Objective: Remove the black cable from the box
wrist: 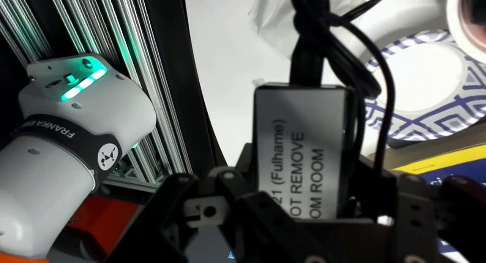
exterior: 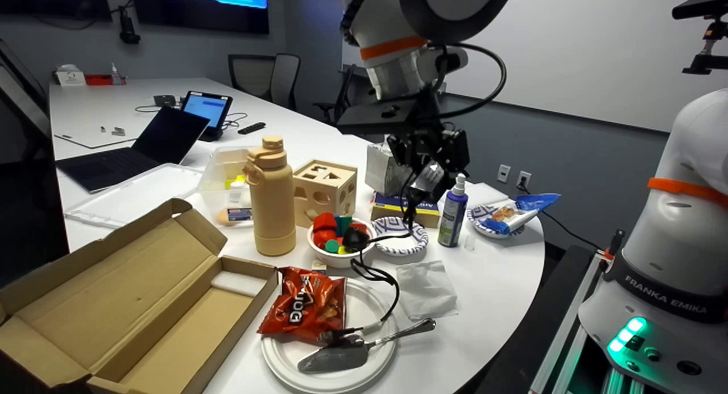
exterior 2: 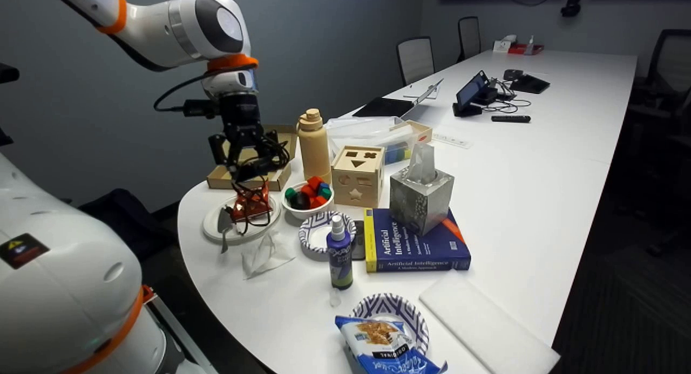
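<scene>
The black cable (exterior: 375, 273) is bunched, with a labelled black adapter block (wrist: 300, 141). My gripper (exterior: 425, 183) is shut on the adapter block, which stands out between the fingers in the wrist view; it is held above the table. In an exterior view the gripper (exterior 2: 247, 171) hangs over the plate with loops of cable (exterior 2: 251, 201) dangling below. A cable end overlaps the chip bag and server; I cannot tell if it touches them. The open cardboard box (exterior: 128, 294) lies beside the plate, lid folded back, with a white foam piece (exterior: 239, 283) in it.
A white plate (exterior: 273, 360) holds a red chip bag (exterior: 310, 303) and a cake server (exterior: 341, 357). Nearby stand a bowl of blocks (exterior: 341, 260), tan bottle (exterior: 273, 206), wooden cube (exterior: 324, 192), spray bottle (exterior: 453, 215), patterned plate (exterior: 418, 243) and book (exterior 2: 421, 252).
</scene>
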Available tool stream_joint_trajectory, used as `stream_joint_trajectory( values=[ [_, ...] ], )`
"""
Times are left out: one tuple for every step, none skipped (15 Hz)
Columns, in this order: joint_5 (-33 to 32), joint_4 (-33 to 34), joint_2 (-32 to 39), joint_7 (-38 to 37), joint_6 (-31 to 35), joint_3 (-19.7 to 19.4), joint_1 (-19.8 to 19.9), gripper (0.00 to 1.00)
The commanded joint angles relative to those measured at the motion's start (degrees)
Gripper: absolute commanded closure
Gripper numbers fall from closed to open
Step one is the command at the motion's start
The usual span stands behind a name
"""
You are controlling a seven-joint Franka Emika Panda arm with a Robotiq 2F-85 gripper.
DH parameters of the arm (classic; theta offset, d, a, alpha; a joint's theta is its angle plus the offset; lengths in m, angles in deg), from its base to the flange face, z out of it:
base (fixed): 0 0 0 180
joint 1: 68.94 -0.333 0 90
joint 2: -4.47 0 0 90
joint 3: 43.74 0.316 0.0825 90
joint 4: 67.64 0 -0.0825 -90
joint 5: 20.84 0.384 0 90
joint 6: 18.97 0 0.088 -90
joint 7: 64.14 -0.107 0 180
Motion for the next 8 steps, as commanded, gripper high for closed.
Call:
stream_joint_trajectory(
  values=[
    [1.92, -4.53, 1.80, -3.18, 5.50, -0.45, -0.38, 0.68],
    [2.29, -6.06, 2.59, -3.70, 7.58, -0.53, -0.47, 0.68],
    [2.55, -7.16, 3.42, -4.27, 9.46, -0.59, -0.55, 0.68],
    [2.78, -8.77, 4.15, -4.79, 13.17, -0.74, -0.59, 0.68],
    [2.73, -9.95, 5.04, -5.48, 16.44, -0.84, -0.59, 0.68],
    [2.66, -11.06, 6.03, -5.97, 19.87, -1.00, -0.56, 0.68],
    [2.20, -11.93, 7.11, -6.52, 22.90, -1.22, -0.45, 0.68],
    [2.03, -12.87, 8.02, -6.94, 26.05, -1.51, -0.39, 0.68]
  ],
)
